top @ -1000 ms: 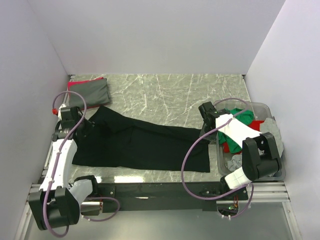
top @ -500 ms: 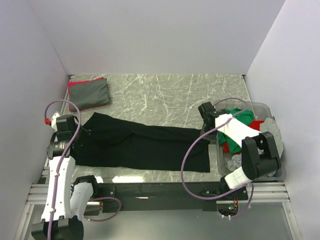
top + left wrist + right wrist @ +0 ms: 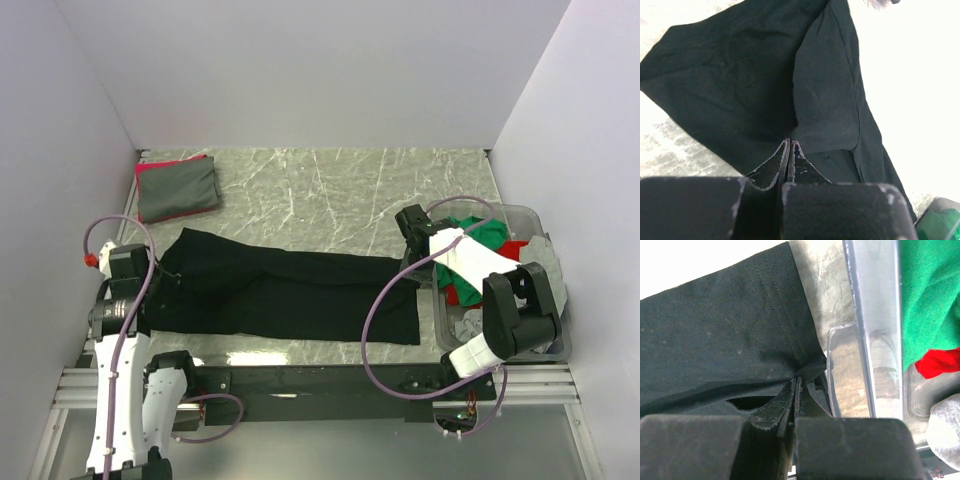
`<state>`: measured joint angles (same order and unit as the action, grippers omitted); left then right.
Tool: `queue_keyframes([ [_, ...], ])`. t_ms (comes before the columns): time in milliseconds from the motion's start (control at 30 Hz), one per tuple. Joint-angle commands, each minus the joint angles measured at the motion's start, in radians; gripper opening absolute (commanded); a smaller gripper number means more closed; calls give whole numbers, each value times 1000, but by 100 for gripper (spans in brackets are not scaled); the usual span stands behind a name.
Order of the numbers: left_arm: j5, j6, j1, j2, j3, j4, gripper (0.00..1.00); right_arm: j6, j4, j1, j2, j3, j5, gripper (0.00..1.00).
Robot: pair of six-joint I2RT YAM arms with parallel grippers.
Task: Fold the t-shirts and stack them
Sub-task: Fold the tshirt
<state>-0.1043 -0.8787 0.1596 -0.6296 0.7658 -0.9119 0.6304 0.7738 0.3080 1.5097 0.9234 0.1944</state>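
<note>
While the black t-shirt (image 3: 290,295) lies spread lengthwise across the table (image 3: 330,190), the left gripper (image 3: 789,147) pinches its left end and the right gripper (image 3: 797,383) pinches its right hem, just beside the clear bin (image 3: 872,315).

The black t-shirt (image 3: 290,290) is matt, soft cloth; the table (image 3: 340,190) looks glossy and marbled; the bin (image 3: 872,300) is clear, smooth plastic.

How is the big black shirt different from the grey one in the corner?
The black shirt is stretched out long; the grey shirt is folded small. The black shirt is pinched at each end by the left gripper and right gripper; no gripper touches the grey shirt. Both lie on the table.
</note>
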Motion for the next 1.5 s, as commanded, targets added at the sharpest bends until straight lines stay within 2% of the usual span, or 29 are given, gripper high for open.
queue_keyframes([
  [0, -29, -17, 4, 36, 76, -68, 0, -5, 16, 3, -8, -18, 46, 0],
  [300, -55, -16, 6, 74, 151, -159, 0, -3, 21, 3, -3, -17, 46, 0],
  [533, 20, 49, 6, 7, 75, -98, 0, -11, 19, 3, 17, -9, 37, 0],
  [567, 32, 56, 6, -8, 67, -90, 0, -11, 22, 3, 18, -8, 36, 6],
  [633, 40, 76, 6, -44, 35, -49, 0, -12, 39, 8, 17, 8, 39, 24],
  [667, 49, 83, 5, -56, 24, -29, 0, -11, 47, 22, 12, 15, 51, 40],
  [767, 87, 89, 6, -129, -3, 68, 0, -12, 99, 66, -20, 80, 98, 50],
  [867, 118, 104, 6, -217, -3, 171, 0, -32, 119, 158, -35, 182, 109, 50],
  [1033, 109, 168, 12, -409, 44, 321, 0, -60, -6, 320, -2, 336, -30, 46],
  [1133, 115, 213, 43, -524, 70, 379, 0, -69, -86, 423, 78, 411, -107, 44],
  [1300, 126, 282, 93, -669, 133, 433, 0, -121, -103, 580, 276, 621, -165, 41],
  [1467, 190, 300, 118, -716, 127, 473, 0, -150, -149, 692, 423, 764, -266, 40],
])
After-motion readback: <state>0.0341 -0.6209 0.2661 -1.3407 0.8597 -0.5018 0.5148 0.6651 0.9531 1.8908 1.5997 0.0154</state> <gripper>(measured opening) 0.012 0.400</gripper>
